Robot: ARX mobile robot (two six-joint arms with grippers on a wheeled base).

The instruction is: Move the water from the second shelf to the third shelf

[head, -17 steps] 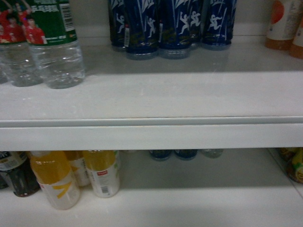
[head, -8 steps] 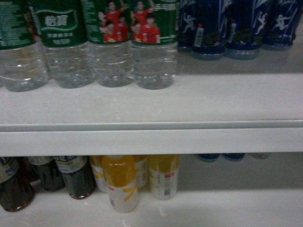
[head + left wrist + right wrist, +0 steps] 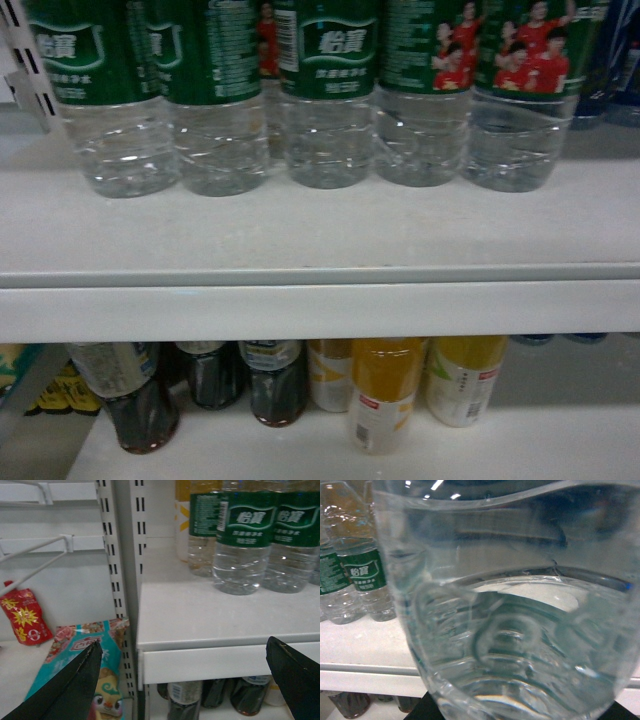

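Several water bottles (image 3: 325, 110) with green labels stand in a row on a white shelf (image 3: 320, 235) in the head view. Neither gripper shows there. In the right wrist view one clear ribbed water bottle (image 3: 510, 605) fills nearly the whole frame, and my right gripper (image 3: 520, 715) is shut on it, with dark fingers (image 3: 422, 711) just showing beneath it. More water bottles (image 3: 365, 580) stand behind on the shelf (image 3: 360, 645). My left gripper (image 3: 184, 642) is open and holds nothing, in front of the shelf's front edge (image 3: 215, 660), below the water bottles (image 3: 245, 540).
On the shelf below stand dark tea bottles (image 3: 140, 395) and orange juice bottles (image 3: 385, 395). A slotted upright rail (image 3: 120, 580) bounds the shelf on the left. Beyond it rest a teal snack bag (image 3: 75, 650) and a red packet (image 3: 22, 617) beneath wire hooks.
The head view has swung left along the shelves. The water bottles slid right across the frame and now fill the row, while the dark blue bottles show only in part at the right edge.
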